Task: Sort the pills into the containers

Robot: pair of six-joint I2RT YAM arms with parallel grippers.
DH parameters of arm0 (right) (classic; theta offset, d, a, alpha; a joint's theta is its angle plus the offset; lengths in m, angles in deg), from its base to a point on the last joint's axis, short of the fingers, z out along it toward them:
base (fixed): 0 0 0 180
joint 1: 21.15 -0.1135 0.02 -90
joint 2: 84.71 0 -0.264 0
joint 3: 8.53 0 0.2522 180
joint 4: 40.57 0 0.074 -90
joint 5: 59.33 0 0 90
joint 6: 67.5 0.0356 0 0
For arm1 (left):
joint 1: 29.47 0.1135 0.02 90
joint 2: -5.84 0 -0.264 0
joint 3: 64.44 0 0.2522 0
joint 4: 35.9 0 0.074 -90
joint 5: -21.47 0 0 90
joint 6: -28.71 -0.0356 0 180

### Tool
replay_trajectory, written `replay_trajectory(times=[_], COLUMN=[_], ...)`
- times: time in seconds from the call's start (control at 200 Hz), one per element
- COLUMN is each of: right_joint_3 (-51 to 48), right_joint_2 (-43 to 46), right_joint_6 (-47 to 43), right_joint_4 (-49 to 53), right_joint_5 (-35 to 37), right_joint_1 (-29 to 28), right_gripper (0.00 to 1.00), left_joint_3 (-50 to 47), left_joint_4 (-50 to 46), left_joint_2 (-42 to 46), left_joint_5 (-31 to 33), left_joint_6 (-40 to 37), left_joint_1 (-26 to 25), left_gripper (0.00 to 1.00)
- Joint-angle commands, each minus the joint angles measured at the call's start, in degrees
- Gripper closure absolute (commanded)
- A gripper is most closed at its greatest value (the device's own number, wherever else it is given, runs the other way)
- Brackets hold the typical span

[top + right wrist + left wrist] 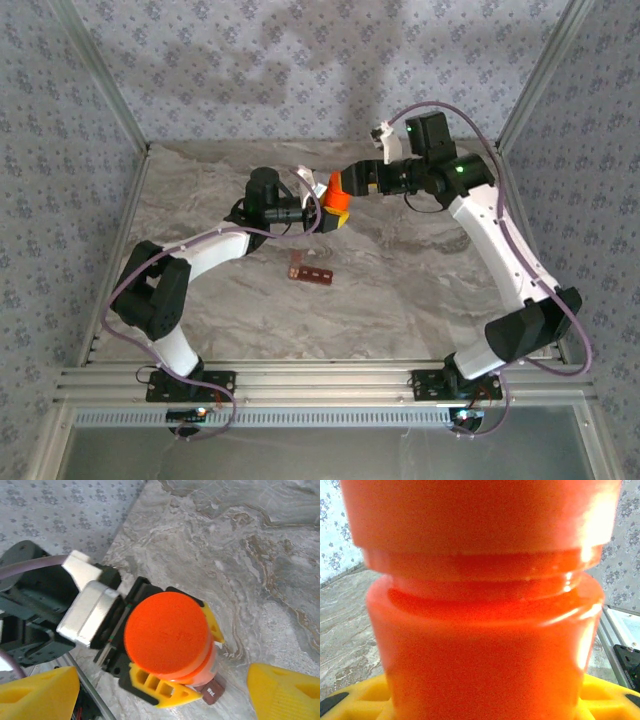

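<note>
An orange bottle (338, 200) with its orange cap (167, 632) on is held upright above the table, and my left gripper (328, 214) is shut on its body. In the left wrist view the bottle (485, 630) sits very close, with yellow fingers (350, 700) at the bottom edge. My right gripper (162, 692) is open, its yellow fingers (40, 695) standing wide on either side of the cap without touching it. The containers (310, 270), a dark red-brown strip, lie on the table in front of the bottle. One end of the containers (212, 693), marked "Wed.", peeks out beneath the bottle. The pills are hidden.
The marble-patterned table (420, 290) is enclosed by patterned walls (300, 70) at the back and sides. An aluminium rail (320, 385) runs along the near edge by the arm bases.
</note>
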Motion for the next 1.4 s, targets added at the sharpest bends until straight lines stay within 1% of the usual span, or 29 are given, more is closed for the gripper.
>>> replay_trajectory(times=[0.0, 0.095, 0.225, 0.395, 0.46, 0.52, 0.645, 0.83, 1.015, 1.244, 1.394], right_joint_3=[-3.3, -2.3, 2.7, 10.5, 13.7, 16.9, 20.9, 23.0, 25.4, 28.2, 29.6], right_joint_2=[2.9, 2.6, -0.4, -5.6, -8.1, -10.3, -13.2, -14.6, -16.3, -18.7, -20.4], right_joint_6=[-6.7, -9.1, -14.0, -22.0, -24.0, -25.9, -28.3, -29.6, -30.1, -30.7, -31.0], right_joint_4=[2.8, 3.5, 7.7, 14.5, 17.2, 19.7, 21.8, 22.8, 24.1, 25.9, 26.8], right_joint_5=[-4.2, -3.6, -2.5, -4.2, -4.2, -5.6, -7.5, -9.1, -8.4, -5.0, -4.5], right_joint_1=[2.5, 3.9, 5.1, 6.1, 6.3, 6.5, 6.4, 6.0, 4.9, 2.8, 1.9], right_gripper=[0.11, 0.12, 0.15, 0.16, 0.16, 0.17, 0.18, 0.16, 0.15, 0.14, 0.14], left_joint_3=[1.5, 3.3, 4.1, 5.0, 6.2, 7.6, 10.4, 13.6, 14.6, 15.2, 15.6], left_joint_4=[1.3, -1.4, -5.9, -8.7, -11.6, -14.3, -18.4, -25.8, -29.7, -30.6, -31.1], left_joint_2=[1.1, 0.5, 0.7, 0.3, 0.2, -0.1, -1.1, -2.2, -2.5, -3.9, -4.3], left_joint_5=[-2.3, -3.2, -4.2, -6.3, -7.3, -7.8, -9.1, -11.1, -12.4, -13.6, -13.8], left_joint_6=[-1.8, -2.8, -5.9, -7.4, -9.0, -10.7, -12.9, -17.2, -19.4, -19.6, -19.9], left_joint_1=[0.9, 1.4, 2.3, 3.4, 3.5, 3.6, 3.5, 3.9, 4.0, 4.0, 4.0], left_gripper=[1.0, 1.0, 1.0, 1.0, 1.0, 1.0, 1.0, 1.0, 1.0, 1.0, 1.0])
